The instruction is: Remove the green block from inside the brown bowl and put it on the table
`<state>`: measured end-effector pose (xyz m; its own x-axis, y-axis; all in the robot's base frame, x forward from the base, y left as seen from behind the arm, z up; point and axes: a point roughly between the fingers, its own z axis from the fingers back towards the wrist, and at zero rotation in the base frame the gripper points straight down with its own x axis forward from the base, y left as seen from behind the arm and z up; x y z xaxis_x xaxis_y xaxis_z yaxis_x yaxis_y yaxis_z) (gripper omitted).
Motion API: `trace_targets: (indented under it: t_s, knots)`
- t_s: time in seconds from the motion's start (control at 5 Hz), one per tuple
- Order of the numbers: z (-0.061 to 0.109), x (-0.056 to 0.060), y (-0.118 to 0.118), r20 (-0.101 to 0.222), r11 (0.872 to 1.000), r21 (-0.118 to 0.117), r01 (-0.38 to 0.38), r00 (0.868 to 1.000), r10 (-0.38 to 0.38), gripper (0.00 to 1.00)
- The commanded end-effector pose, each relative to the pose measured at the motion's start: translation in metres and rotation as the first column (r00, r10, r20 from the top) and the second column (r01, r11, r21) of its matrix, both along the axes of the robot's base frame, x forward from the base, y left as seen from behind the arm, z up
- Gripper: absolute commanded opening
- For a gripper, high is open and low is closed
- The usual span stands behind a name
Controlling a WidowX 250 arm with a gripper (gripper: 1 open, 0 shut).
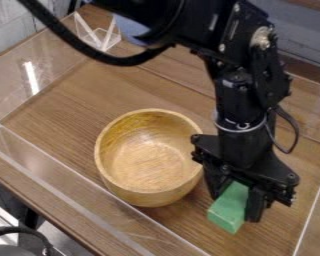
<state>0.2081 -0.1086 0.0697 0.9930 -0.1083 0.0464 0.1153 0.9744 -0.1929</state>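
Note:
The green block [230, 211] is held above the table just right of the brown bowl [147, 186]. My black gripper [240, 203] points almost straight down over it. Its two fingers press against the block's sides, so it is shut on the block. The upper part of the block is hidden between the fingers. The light wooden bowl shows an empty inside. It sits to the left of the gripper, with its rim close to the nearer finger.
Clear acrylic walls [43, 165] run along the table's near and left edges. Black cables [80, 42] hang from the arm at the upper left. Bare wood-grain tabletop lies behind and to the left of the bowl.

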Motion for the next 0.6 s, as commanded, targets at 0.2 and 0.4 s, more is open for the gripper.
trace_targets:
  t_s: [0.2,0.4]
  knots:
    - [0.0114,0.0168,0.0023,0.047,1.0,-0.025,-0.015,0.999,0.016,1.0]
    - [0.0048,0.0185,0.0027,0.05,0.999,-0.028,-0.014,0.999,0.016,1.0]
